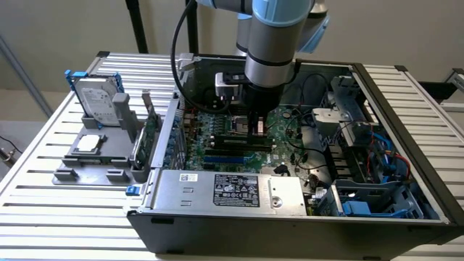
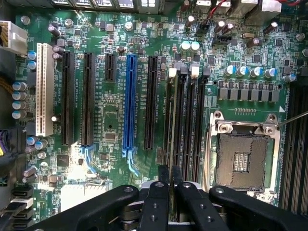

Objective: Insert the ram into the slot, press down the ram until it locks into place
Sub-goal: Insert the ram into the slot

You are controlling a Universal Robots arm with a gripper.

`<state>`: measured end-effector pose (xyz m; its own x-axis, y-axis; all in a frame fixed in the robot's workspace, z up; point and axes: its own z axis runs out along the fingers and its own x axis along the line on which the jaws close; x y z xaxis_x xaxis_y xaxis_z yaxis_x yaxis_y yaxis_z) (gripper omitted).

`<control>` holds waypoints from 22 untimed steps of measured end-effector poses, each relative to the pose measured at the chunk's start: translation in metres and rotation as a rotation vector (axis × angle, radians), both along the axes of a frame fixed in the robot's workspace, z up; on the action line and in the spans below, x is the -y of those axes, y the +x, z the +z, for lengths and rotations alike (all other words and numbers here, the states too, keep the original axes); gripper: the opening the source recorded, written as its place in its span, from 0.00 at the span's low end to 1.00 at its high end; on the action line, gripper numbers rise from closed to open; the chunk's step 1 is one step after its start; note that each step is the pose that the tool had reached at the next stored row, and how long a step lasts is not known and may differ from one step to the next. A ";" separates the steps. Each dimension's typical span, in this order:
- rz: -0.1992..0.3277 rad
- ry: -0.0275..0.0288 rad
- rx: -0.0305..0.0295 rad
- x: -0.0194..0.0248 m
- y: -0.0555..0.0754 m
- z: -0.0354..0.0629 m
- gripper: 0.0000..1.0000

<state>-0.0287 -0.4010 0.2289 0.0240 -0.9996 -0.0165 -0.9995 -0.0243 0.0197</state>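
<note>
Gripper [image 1: 257,129] on a grey and blue robot arm reaches straight down into an open desktop computer. Its two black fingers [image 2: 158,197] are clenched on the ram [image 2: 171,144], a thin green stick seen edge-on between them. Beneath everything lies a white slatted table [image 1: 43,163], which spreads out on all sides of the gripper. On it lies the dark computer case [image 1: 406,157], whose walls surround the gripper. Directly under the gripper is the green motherboard [image 2: 110,120]. A silver power supply [image 1: 217,190] with a black label sits in the case, nearer the exterior camera than the gripper. Well off to the exterior view's left of the gripper, outside the case, a grey stand [image 1: 91,157] holds a hard drive [image 1: 98,103] upright. Just beside the gripper is the square silver processor socket [image 2: 243,161], and on its other side a bright blue socket [image 2: 129,106]. The slot [image 1: 239,142], long, narrow and black, runs right below the fingertips, with the ram lined up along it. Whether the ram is fully seated cannot be told.
</note>
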 end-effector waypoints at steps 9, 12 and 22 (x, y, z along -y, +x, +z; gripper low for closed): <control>-0.002 0.0000 0.0000 -0.0002 -0.001 -0.0006 0.13; -0.002 -0.0001 0.0007 -0.0001 -0.001 -0.0006 0.13; -0.003 -0.0012 0.0011 0.0009 -0.001 -0.0006 0.13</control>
<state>-0.0298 -0.4019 0.2283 0.0213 -0.9997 -0.0153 -0.9996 -0.0216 0.0187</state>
